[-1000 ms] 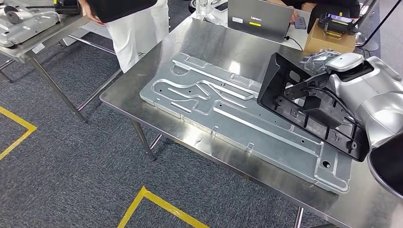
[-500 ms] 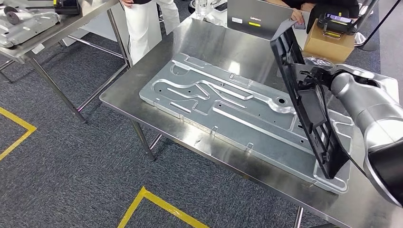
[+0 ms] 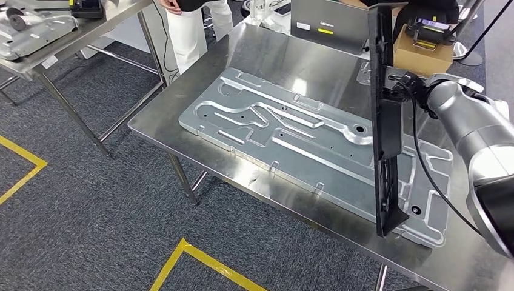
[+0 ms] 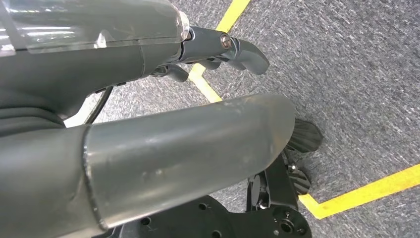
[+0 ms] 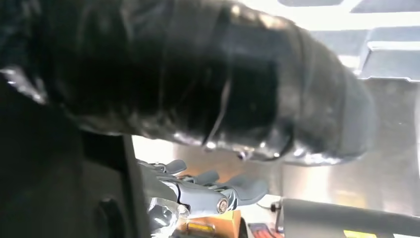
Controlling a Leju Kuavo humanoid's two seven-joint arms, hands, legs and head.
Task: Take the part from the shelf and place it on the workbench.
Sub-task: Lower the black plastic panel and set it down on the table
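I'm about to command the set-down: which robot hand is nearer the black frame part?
Right. The right robot hand is at the black frame part, gripping it on edge over the metal plate. The left robot hand hangs over the carpet.

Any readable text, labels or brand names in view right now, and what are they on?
"Lenovo": white lettering on the grey laptop lid at the far edge of the workbench.
Yellow strip under that logo: too small to read.
Yellow label on the device atop the cardboard box: unreadable.
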